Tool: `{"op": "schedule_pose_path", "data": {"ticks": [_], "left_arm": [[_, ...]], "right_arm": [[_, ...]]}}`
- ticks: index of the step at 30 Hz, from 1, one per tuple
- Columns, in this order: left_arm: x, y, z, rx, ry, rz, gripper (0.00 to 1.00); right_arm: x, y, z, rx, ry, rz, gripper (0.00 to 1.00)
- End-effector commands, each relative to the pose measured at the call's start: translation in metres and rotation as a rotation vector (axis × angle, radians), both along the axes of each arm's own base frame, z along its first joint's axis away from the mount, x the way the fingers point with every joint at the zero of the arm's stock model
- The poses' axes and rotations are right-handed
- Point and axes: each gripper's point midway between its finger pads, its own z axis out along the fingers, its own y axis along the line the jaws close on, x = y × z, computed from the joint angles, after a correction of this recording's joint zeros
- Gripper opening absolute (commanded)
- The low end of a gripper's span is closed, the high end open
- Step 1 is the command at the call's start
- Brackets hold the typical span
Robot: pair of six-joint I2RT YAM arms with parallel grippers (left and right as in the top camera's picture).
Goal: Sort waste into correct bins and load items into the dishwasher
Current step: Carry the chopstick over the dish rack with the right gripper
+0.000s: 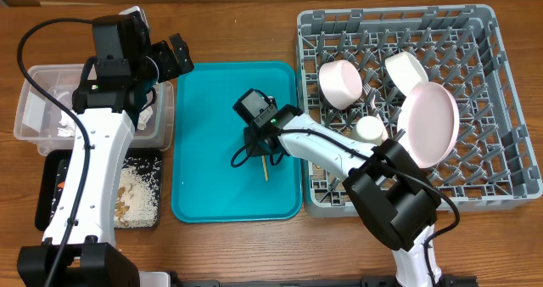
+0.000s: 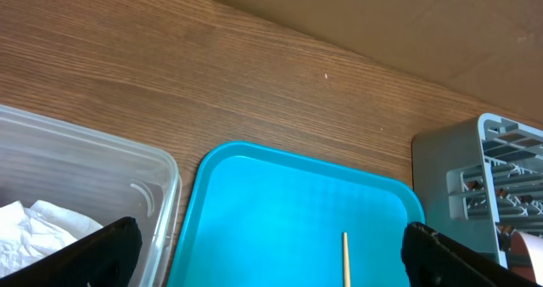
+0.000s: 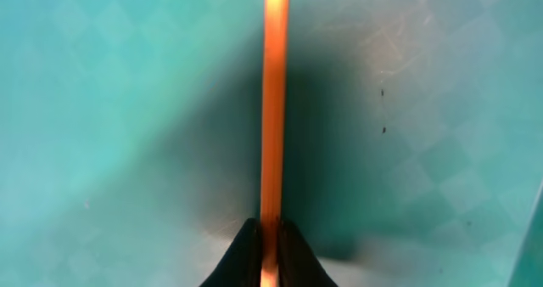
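A thin wooden stick (image 3: 273, 109) lies on the flat teal tray (image 1: 204, 151), and my right gripper (image 3: 270, 236) is shut on it near the middle, fingertips down at the tray surface. From overhead the stick (image 1: 265, 170) pokes out below the right gripper (image 1: 260, 154). My left gripper (image 1: 170, 58) hangs open and holds nothing, above the gap between the clear tub (image 1: 38, 70) and the tray. The dishwasher rack (image 1: 509, 75) holds a pink plate (image 1: 430, 121), two white bowls (image 1: 341, 83) (image 1: 405, 69) and a white cup (image 1: 370, 130). White napkins (image 2: 34, 232) lie in the tub.
The black tray (image 1: 44, 211) at the front left holds pale crumbly scraps (image 1: 136, 194) and something orange (image 1: 59, 185). In the left wrist view the stick (image 2: 345, 257) lies on the teal tray (image 2: 280, 194), with the rack's corner (image 2: 484, 177) at the right.
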Motion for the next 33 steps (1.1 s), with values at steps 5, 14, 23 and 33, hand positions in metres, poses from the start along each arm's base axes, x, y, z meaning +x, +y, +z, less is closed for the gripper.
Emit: {"op": "schedule_pose_path", "data": {"ticks": [5, 14, 23, 33], "left_arm": [[0.001, 0.000, 0.015, -0.009, -0.036, 0.014, 1.00], [0.002, 0.000, 0.016, -0.009, -0.036, 0.014, 1.00], [0.002, 0.000, 0.016, -0.009, -0.036, 0.014, 1.00], [0.002, 0.000, 0.016, -0.009, -0.036, 0.014, 1.00]], "right_arm": [[-0.011, -0.005, -0.022, -0.027, 0.061, 0.003, 0.04], [-0.005, 0.003, -0.001, 0.014, 0.061, 0.054, 0.04], [0.016, 0.010, 0.096, 0.089, -0.088, 0.147, 0.04], [0.011, -0.063, 0.167, -0.003, -0.164, 0.100, 0.04]]}}
